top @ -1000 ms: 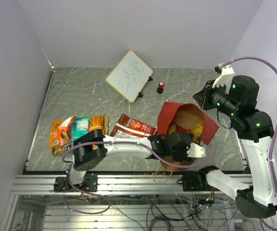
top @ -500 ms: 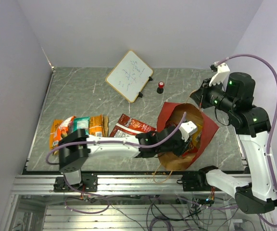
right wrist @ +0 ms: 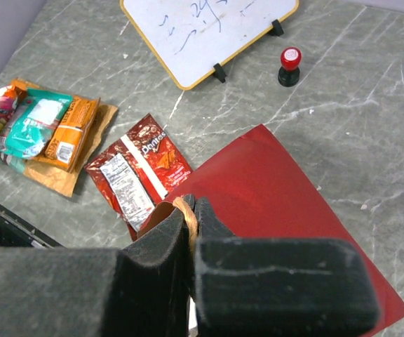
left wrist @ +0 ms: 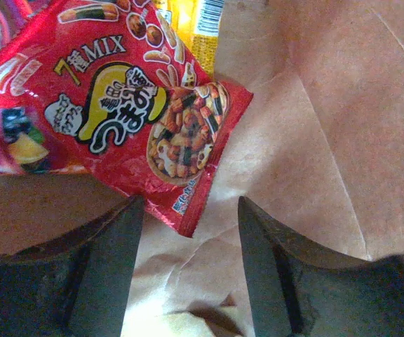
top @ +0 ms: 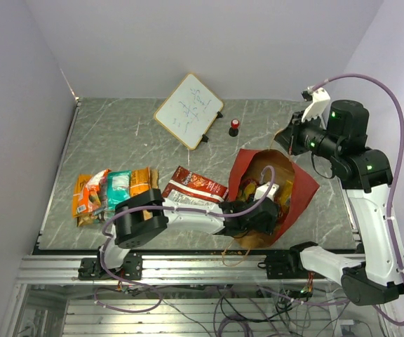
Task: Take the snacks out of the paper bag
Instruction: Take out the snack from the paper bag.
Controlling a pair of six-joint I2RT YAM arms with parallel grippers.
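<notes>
Left gripper [left wrist: 188, 205] has reached into the paper bag [left wrist: 321, 105], spread wide over a glossy red snack packet [left wrist: 118, 105].

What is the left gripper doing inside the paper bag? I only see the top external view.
Observer: Left wrist view: the left gripper is open, and a corner of a red snack packet lies between its jaws, not gripped.
Operator: Does the right gripper have the bag?
Observer: Right wrist view: the right gripper is shut on the twisted handle of the paper bag.
</notes>
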